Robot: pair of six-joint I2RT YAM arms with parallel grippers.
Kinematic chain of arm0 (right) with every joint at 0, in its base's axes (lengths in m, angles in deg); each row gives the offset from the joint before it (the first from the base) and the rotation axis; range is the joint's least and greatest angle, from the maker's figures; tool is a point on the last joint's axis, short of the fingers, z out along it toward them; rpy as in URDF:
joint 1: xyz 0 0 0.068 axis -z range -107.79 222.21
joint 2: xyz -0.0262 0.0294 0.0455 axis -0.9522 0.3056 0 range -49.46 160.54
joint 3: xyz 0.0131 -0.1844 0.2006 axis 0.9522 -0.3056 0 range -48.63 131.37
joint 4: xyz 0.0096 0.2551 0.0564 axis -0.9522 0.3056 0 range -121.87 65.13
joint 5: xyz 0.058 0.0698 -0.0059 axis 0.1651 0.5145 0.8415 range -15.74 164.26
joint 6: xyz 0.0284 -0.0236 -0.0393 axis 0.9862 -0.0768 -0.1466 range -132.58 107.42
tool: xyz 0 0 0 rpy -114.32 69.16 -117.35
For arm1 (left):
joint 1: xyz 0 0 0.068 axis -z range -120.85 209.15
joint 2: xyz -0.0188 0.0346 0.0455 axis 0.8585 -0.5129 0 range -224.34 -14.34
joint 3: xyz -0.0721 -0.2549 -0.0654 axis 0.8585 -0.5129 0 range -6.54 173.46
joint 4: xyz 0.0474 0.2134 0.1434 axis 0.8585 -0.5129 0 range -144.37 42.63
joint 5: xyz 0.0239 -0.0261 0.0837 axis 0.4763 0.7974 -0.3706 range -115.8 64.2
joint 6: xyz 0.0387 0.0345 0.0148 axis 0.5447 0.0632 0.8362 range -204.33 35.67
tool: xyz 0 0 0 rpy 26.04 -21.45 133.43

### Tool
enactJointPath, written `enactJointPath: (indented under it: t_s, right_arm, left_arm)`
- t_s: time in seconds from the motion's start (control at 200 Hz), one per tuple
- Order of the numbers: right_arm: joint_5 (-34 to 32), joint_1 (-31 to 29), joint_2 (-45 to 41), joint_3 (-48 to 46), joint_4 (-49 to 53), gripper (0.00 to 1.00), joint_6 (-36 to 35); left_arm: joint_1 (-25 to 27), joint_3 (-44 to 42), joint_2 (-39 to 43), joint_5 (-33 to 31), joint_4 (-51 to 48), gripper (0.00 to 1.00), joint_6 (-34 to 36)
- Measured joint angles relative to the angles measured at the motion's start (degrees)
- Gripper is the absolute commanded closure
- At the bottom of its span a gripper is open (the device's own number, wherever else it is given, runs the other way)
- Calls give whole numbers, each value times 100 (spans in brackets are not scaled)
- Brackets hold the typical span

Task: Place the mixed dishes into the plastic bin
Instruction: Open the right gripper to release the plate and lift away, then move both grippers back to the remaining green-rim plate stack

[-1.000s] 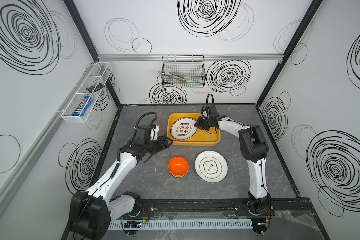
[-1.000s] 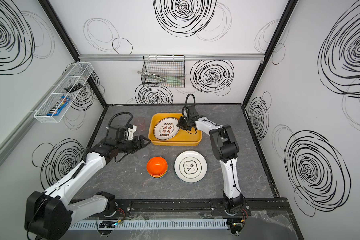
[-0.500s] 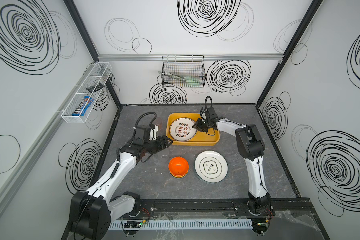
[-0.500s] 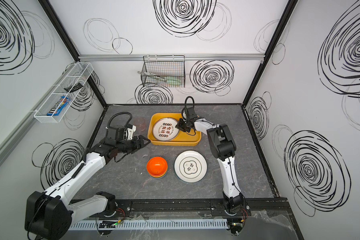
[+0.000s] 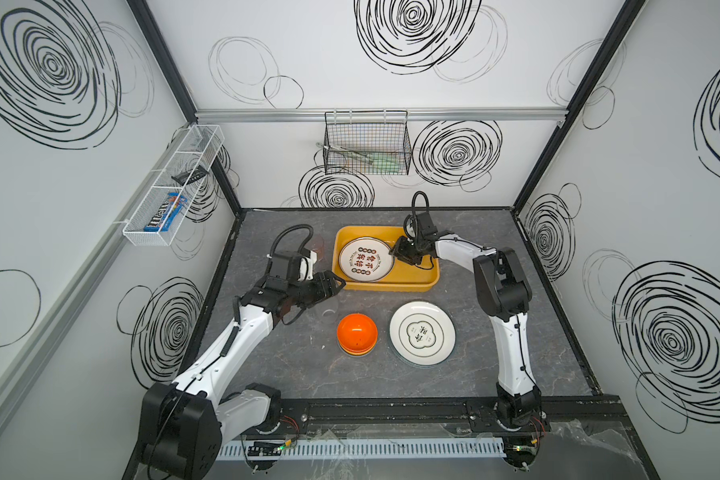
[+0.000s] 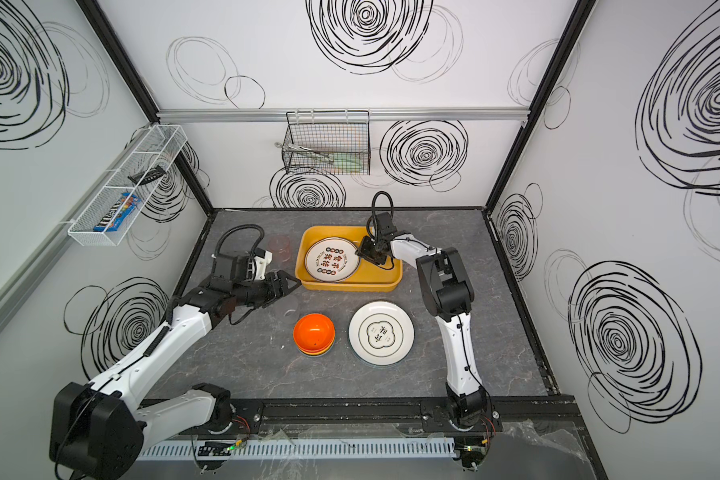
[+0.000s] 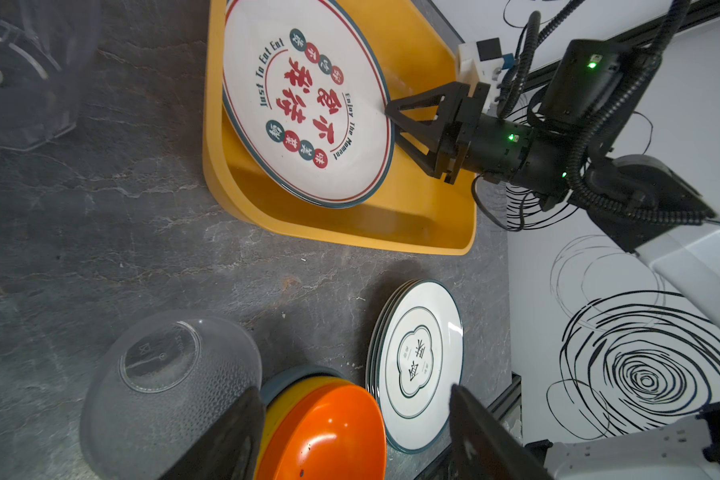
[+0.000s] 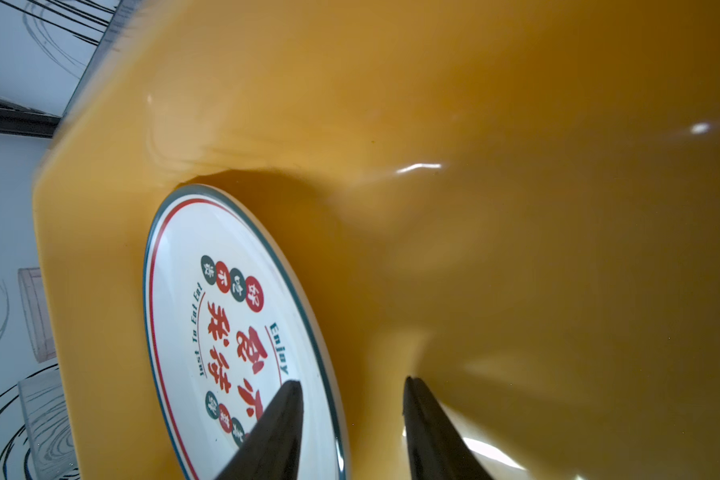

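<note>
A white plate with red characters [image 5: 364, 262] [image 7: 308, 108] lies in the yellow plastic bin [image 5: 385, 286] [image 8: 474, 208], towards its left end. My right gripper [image 5: 395, 252] [image 8: 351, 382] is open at the plate's right rim, one finger over the plate [image 8: 208, 324], the other beside it. Nothing is gripped. My left gripper [image 5: 337, 286] [image 7: 352, 388] hangs open and empty left of the bin, above an upright clear cup [image 5: 329, 313] [image 7: 167, 386]. Stacked bowls, orange on top [image 5: 356, 333] [image 7: 325, 432], and green-rimmed plates [image 5: 422, 333] [image 7: 416, 361] rest in front of the bin.
A pinkish cup [image 6: 280, 245] stands at the bin's far left, behind my left wrist. A black wire basket [image 5: 366, 149] hangs on the back wall and a white mesh rack [image 5: 171, 187] on the left wall. A black frame edges the table.
My right gripper has opened and let go of the red-character plate, which now rests in the bin. The left arm has stayed still.
</note>
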Motion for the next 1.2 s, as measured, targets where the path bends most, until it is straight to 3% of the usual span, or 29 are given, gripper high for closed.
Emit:
enactJointPath:
  t_s: [0.355, 0.926, 1.196]
  right_arm:
    - [-214, 2, -1987, -734, 323, 53, -350]
    - [149, 13, -4686, -3338, 962, 53, -717]
    - [247, 511, -6006, -4402, 1561, 50, -737]
  left_arm:
    - [356, 94, -13, -114, -238, 29, 299]
    - [1912, 1082, -940, -767, -627, 35, 702]
    - [2704, 1740, -1729, -1211, -798, 36, 883]
